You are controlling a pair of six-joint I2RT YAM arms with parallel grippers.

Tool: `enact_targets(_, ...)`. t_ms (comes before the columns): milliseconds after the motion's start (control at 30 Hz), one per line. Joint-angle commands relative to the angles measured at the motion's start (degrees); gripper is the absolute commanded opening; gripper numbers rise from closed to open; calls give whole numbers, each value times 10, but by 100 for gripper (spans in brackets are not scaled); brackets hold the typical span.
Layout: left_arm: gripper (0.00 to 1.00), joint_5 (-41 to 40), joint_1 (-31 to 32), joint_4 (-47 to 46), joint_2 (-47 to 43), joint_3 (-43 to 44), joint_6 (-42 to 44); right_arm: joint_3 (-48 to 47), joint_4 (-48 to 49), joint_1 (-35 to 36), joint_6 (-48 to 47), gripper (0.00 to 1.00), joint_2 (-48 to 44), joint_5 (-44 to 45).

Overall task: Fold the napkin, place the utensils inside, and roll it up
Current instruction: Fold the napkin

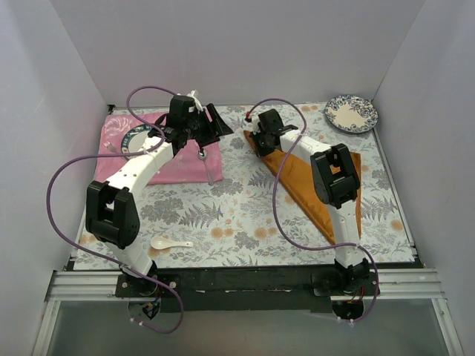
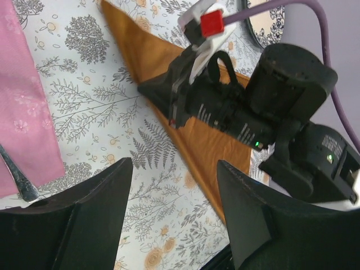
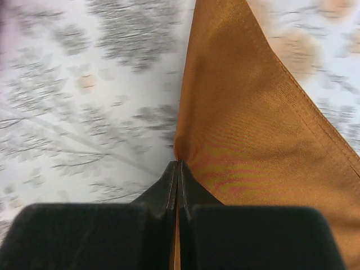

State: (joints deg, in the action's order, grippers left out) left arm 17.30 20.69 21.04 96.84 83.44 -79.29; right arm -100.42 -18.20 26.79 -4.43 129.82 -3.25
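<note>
The rust-orange napkin [image 1: 308, 185] lies folded in a long triangle on the right half of the table. My right gripper [image 1: 254, 141] is shut on its edge near the far left corner. In the right wrist view the closed fingertips [image 3: 178, 166] pinch the napkin [image 3: 253, 107]. My left gripper [image 1: 217, 124] is open and empty, above the right edge of the pink placemat [image 1: 182, 159]. Its wrist view shows the napkin [image 2: 208, 140] and the right gripper [image 2: 163, 93] beyond the open gripper [image 2: 174, 214]. The white ceramic spoon [image 1: 169, 242] lies at the front left, far from both grippers.
A slim silver spoon [image 1: 207, 165] lies on the placemat, and its handle also shows in the left wrist view [image 2: 17, 177]. A patterned plate [image 1: 351, 113] stands at the back right. Another plate [image 1: 132, 138] sits on the placemat under the left arm. White walls enclose the table.
</note>
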Motion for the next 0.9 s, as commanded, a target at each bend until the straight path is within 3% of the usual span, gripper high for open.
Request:
enact_targets(0,61,-1,-5,-19,-36,-20,-2,38,29,44,17,1,-47,-63)
enact_targets(167,61,5,-6,-53,-24,-43,-17,58,48,54,58,2,-63,-99)
enact_targets(200,61,7,-5,-59,-17,-47,-21,49,36,52,75,16,-62,-97)
enact_targets(267,60,15,-5,-80,-7,-57,-34,39,-5,43,88,29,-73,-85)
enact_targets(300,59,19,-6,-86,7,-59,-39,40,-16,38,96,42,-82,-78)
enact_targets(433,52,48,-2,-129,47,-64,-58,110,-71,6,137,53,-158,-44)
enact_targets(600,39,63,34,-149,127,-20,-43,269,-124,-67,194,54,-321,29)
enact_targets(733,21,48,49,-157,186,16,-42,412,-178,-147,235,47,-434,82)
enact_targets(867,20,31,51,-137,246,53,-31,518,-189,-226,272,41,-572,97)
